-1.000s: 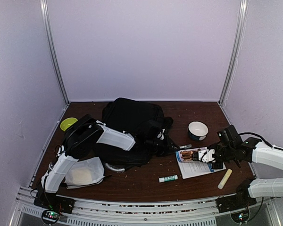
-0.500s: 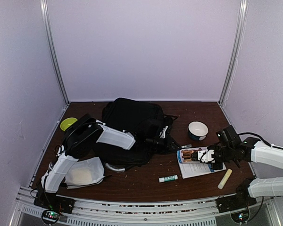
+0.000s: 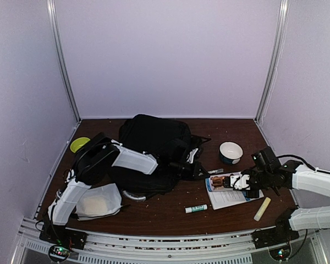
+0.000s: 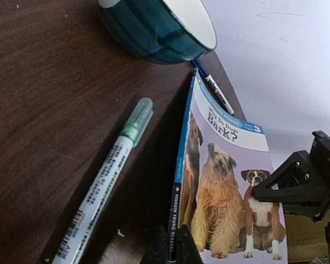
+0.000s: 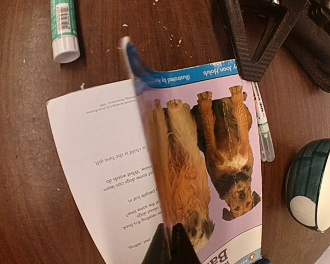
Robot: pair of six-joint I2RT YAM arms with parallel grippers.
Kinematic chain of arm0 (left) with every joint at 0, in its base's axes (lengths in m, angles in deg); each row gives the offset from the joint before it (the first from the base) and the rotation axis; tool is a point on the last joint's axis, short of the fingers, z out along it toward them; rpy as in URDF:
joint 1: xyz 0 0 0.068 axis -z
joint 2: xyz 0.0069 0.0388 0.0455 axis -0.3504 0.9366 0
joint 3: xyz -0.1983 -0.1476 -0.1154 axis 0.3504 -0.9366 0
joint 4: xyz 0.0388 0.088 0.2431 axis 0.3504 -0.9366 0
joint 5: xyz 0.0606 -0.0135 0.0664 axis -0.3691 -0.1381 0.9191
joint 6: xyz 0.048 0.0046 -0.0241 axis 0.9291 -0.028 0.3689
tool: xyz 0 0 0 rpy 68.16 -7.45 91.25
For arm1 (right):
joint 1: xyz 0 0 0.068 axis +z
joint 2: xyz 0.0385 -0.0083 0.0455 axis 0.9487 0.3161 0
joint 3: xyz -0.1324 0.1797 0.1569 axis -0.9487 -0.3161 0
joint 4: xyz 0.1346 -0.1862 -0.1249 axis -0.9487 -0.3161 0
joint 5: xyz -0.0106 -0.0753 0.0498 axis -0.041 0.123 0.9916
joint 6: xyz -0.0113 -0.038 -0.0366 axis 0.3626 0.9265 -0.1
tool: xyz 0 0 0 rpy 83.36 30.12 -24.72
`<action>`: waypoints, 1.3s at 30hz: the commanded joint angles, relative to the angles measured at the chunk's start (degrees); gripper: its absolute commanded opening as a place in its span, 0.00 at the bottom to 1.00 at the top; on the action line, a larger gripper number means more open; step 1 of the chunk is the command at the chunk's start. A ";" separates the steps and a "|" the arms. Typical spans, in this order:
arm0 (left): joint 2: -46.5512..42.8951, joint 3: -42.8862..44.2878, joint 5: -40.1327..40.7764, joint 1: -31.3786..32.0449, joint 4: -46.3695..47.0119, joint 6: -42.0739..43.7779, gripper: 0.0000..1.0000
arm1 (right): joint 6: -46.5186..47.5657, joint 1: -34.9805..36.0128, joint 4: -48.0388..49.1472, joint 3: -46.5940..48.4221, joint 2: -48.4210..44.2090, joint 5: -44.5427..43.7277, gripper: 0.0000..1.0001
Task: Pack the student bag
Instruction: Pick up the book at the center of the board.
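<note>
I have the left end effector (image 4: 173, 250) closed on the spine of the book (image 4: 225, 181), low against the bench (image 3: 165, 214). The right end effector (image 5: 168, 245) is closed on the front cover alone, which is peeled up off the first page. The bag (image 3: 154, 146) lies well apart, on the left half of the bench under my left arm, and I cannot tell whether its mouth is open.

My worries:
- Both arms hold one thin paperback. If they pull different ways, I think the cover creases or tears at the spine.
- A grip on the cover only lets the pages hang and fan open, and they could snag on the way into the bag.
- The pen (image 4: 107, 187) lies just beside the spine and the bowl (image 4: 154, 27) sits near. A low sweep could knock either.
- The left arm crosses the bag, so dragging may bunch the fabric.

Readable: the title "Why Do Dogs Bark?", a "3" in the corner, "PENGUIN YOUNG" on the spine, "Joan Holub" and "Illustrated by" on the cover. The pen and glue stick (image 5: 63, 27) carry barcodes.
</note>
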 commanded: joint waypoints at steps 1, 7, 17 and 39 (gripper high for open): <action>-5.86 -1.07 -0.15 1.01 0.82 3.25 0.00 | 0.05 -0.02 -0.25 3.26 -0.42 1.95 0.13; -11.84 -3.75 1.27 0.96 -0.71 7.62 0.00 | 1.88 -0.06 -16.60 11.70 -2.98 4.45 0.57; -16.59 -1.81 4.09 0.38 -5.48 12.45 0.00 | 4.12 -3.75 -45.25 29.41 1.30 16.73 0.71; -29.43 -7.45 0.26 -2.61 -0.91 14.17 0.00 | -15.64 -38.19 -35.66 42.07 6.11 46.10 0.76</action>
